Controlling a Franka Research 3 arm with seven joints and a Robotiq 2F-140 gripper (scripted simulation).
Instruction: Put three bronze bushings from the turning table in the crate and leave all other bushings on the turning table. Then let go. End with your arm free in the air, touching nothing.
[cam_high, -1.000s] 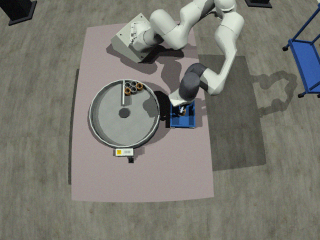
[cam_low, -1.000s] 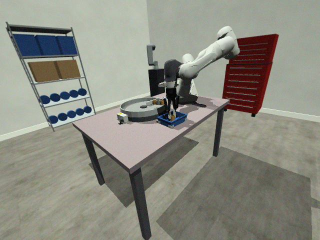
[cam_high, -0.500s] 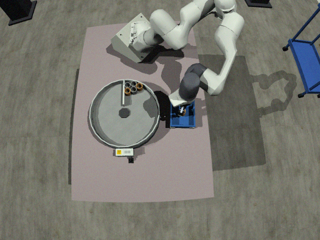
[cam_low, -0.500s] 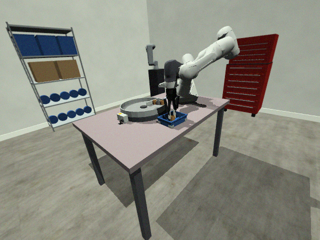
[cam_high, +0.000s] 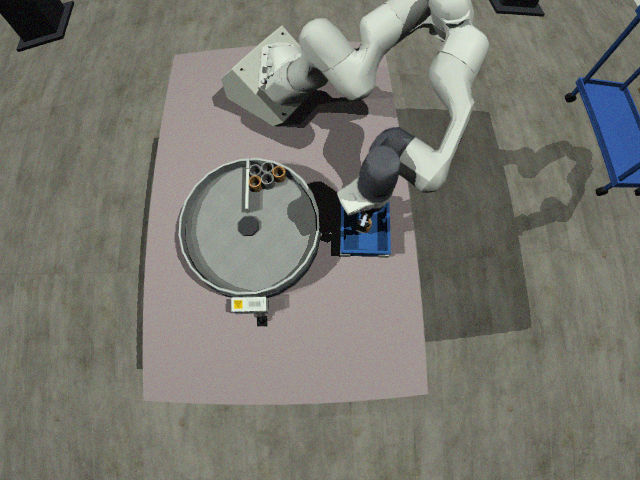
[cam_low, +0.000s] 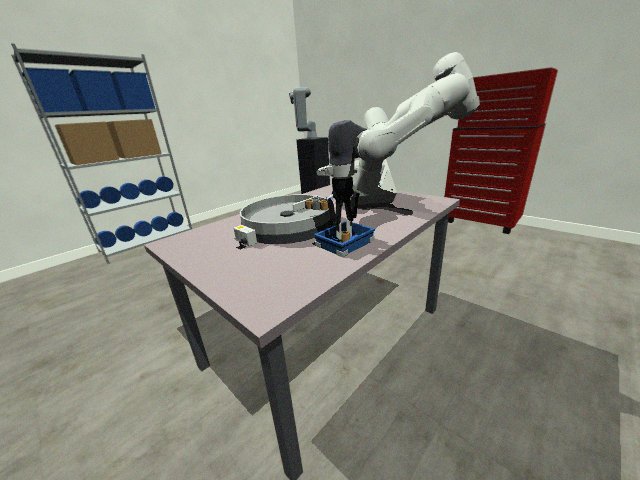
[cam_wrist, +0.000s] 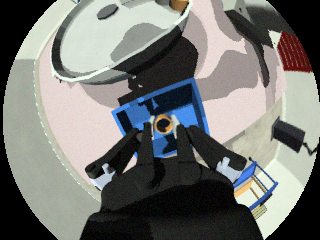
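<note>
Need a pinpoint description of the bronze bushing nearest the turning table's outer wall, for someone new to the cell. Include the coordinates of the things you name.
Find the big round grey turning table (cam_high: 181, 227) (cam_low: 268, 230) (cam_wrist: 85, 79). Beside its straight white divider (cam_high: 247, 193) five bushings cluster. Yours is the bronze one (cam_high: 279, 173) farthest from the divider; the other bronze one (cam_high: 255, 182) sits right by it, and the remaining three are grey.

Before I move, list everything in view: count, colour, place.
Table: one, pink, centre
Turning table: one, grey, on table
Divider: one, white, inside it
Grey bushings: three, grey, beside divider
Bronze bushings: two, bronze, same cluster
Crate: one, blue, beside turning table
Held bushing: one, bronze, at crate
Labelled box: one, white, by turning table
Rack: one, grey, by wall, stocked blue and brown
Cabinet: one, red, behind
Cart: one, blue, on floor
Pedestals: at least two, black, on floor
Second arm: one, grey, on pedestal
Arm: one, white, over table
Fingers: two, pale-tipped, gripping held bushing
</note>
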